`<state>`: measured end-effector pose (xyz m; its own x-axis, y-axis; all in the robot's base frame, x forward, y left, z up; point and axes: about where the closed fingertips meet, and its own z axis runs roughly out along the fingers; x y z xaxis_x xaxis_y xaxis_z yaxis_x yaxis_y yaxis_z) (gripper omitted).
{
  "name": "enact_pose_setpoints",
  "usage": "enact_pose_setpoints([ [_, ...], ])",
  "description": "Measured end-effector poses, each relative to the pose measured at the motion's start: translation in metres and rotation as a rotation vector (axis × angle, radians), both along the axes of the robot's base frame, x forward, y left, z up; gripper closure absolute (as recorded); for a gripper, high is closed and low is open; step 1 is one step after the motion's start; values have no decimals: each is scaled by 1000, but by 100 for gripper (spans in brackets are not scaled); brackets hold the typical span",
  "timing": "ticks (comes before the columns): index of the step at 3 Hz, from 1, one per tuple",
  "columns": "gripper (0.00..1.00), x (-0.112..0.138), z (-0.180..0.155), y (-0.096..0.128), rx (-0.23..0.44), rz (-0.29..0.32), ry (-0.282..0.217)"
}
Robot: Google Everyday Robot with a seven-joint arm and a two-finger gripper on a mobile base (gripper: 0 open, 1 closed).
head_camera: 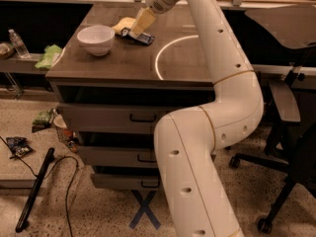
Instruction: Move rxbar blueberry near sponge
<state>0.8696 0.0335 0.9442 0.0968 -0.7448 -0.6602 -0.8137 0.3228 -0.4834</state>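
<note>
The rxbar blueberry [140, 37], a small dark blue bar, lies on the wooden table top just right of the pale yellow sponge [123, 24], almost touching it. My gripper [137, 30] comes down from the white arm at the back of the table and sits right over the bar's left end, between bar and sponge. The sponge's right side is partly hidden behind the gripper.
A white bowl [96, 39] stands left of the sponge. A light green cloth [48, 57] and a water bottle [18, 44] lie on a lower shelf to the left. The table [123, 65] has drawers below. Office chairs stand to the right.
</note>
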Motion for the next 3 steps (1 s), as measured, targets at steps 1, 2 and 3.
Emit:
enact_pose_setpoints([
  [1, 0, -31, 45, -90, 6, -87, -42],
  [2, 0, -90, 95, -170, -35, -177, -101],
  [3, 0, -121, 128, -190, -45, -196, -182],
])
